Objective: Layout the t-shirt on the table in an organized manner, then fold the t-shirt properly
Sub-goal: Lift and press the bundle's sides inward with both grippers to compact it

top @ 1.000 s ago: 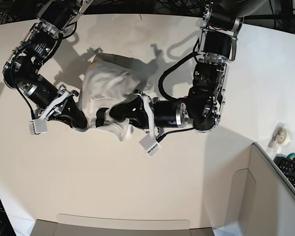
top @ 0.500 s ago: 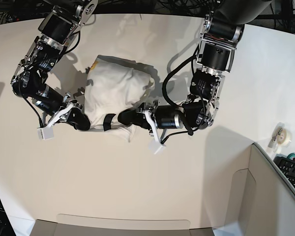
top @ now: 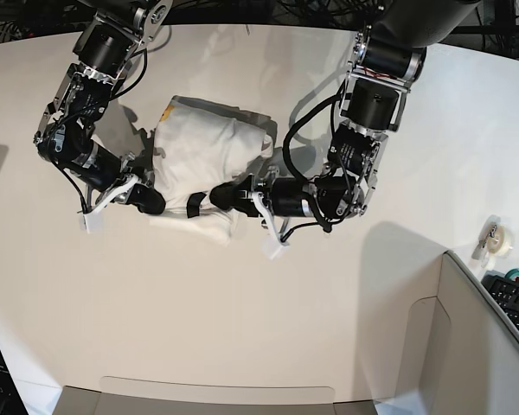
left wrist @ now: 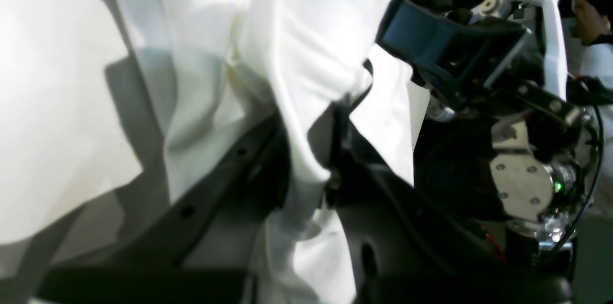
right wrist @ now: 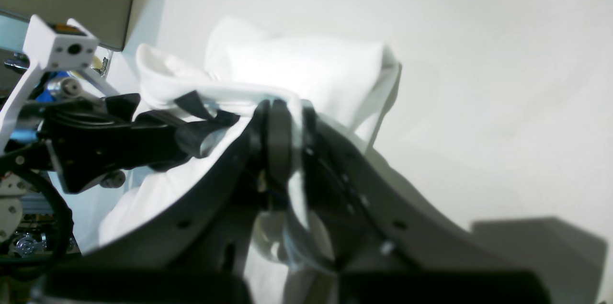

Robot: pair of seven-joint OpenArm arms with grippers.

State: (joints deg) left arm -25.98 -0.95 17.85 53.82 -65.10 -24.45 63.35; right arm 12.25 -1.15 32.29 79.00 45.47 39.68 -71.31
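In the base view, the right gripper (top: 160,204) is closed on one near edge of the t-shirt (top: 206,156); this shirt is bunched mid-table (top: 268,328), not yet laid flat or folded; the left gripper (top: 209,200) pinches the same near edge

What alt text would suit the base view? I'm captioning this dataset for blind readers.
Seen from above, two black robot arms pinch the near edge of a bunched white t-shirt on a white table, the right gripper and left gripper both shut on cloth, close together. A tape roll sits far right.
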